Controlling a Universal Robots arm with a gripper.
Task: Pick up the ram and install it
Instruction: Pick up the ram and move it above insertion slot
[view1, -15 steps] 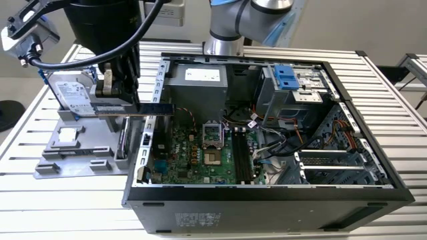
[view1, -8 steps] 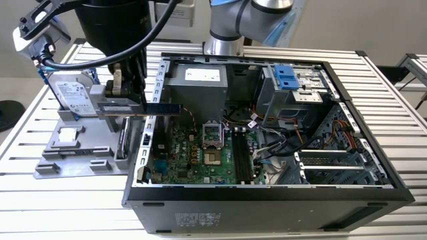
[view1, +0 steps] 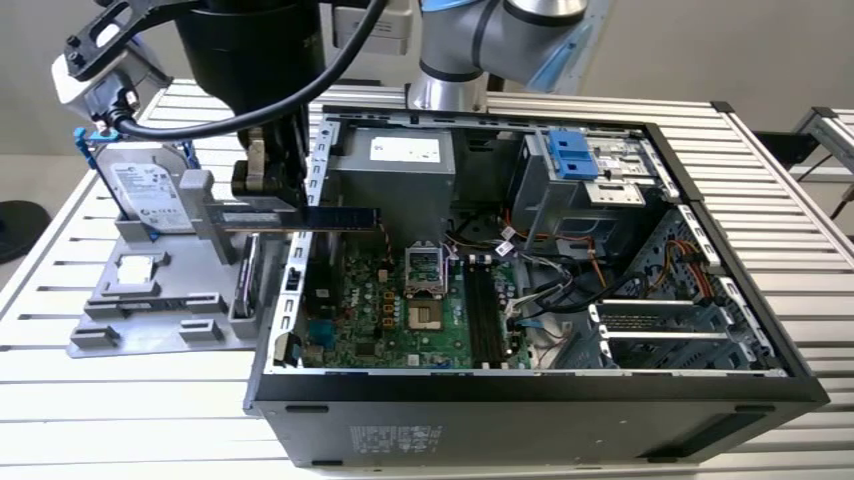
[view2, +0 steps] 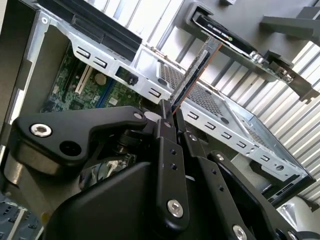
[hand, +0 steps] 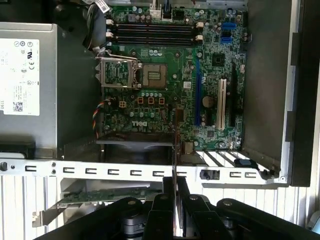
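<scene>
The long, thin, dark blue-black ram stick (view1: 327, 217) hangs level and on edge above the perforated metal side wall of the open black computer case (view1: 534, 400), one end reaching in over the green motherboard (view1: 387, 300). The black gripper (view1: 271, 212) is clamped near its middle. Just outside the case, on the exterior view's left, a grey plastic rack (view1: 160, 300) holds a silver-labelled hard drive (view1: 140, 190).

Dark blue ram (view1: 340, 217), green motherboard (view1: 363, 300)

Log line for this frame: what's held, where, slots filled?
gripper: shut on ram | ram: level, tip past case rim, over motherboard edge | memory slots: empty | install: not yet done
</scene>
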